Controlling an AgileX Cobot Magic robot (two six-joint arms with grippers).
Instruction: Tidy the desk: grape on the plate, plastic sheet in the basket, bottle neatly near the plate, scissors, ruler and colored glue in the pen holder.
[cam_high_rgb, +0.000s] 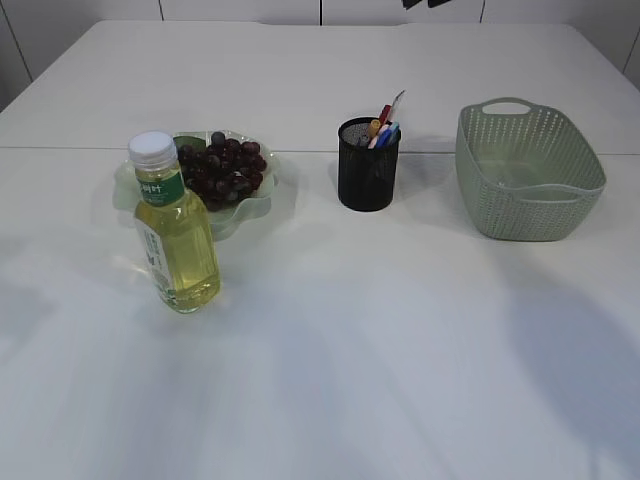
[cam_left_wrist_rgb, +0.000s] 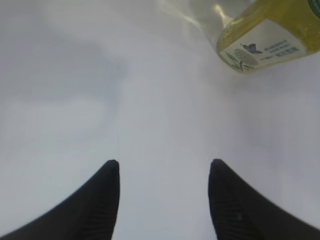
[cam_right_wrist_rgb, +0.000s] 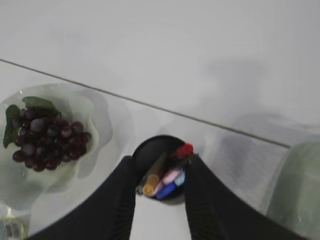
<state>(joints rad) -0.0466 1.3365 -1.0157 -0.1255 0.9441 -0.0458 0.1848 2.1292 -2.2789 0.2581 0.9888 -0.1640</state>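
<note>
The grapes (cam_high_rgb: 222, 170) lie on the pale green plate (cam_high_rgb: 262, 195). The bottle (cam_high_rgb: 175, 235) of yellow liquid stands upright just in front of the plate. The black mesh pen holder (cam_high_rgb: 367, 175) holds several colored sticks and a red-tipped item (cam_high_rgb: 385, 112). Only the tips of my right gripper show in the exterior view. My left gripper (cam_left_wrist_rgb: 164, 165) is open and empty above bare table, with the bottle (cam_left_wrist_rgb: 265, 42) ahead to its right. My right gripper (cam_right_wrist_rgb: 160, 161) is open and empty high above the pen holder (cam_right_wrist_rgb: 149, 149); the grapes (cam_right_wrist_rgb: 47, 142) are to its left. I cannot make out the plastic sheet.
The green woven basket (cam_high_rgb: 530, 175) stands at the right of the table, and its edge shows in the right wrist view (cam_right_wrist_rgb: 300, 185). A seam crosses the white table (cam_high_rgb: 350, 330) behind the plate and holder.
</note>
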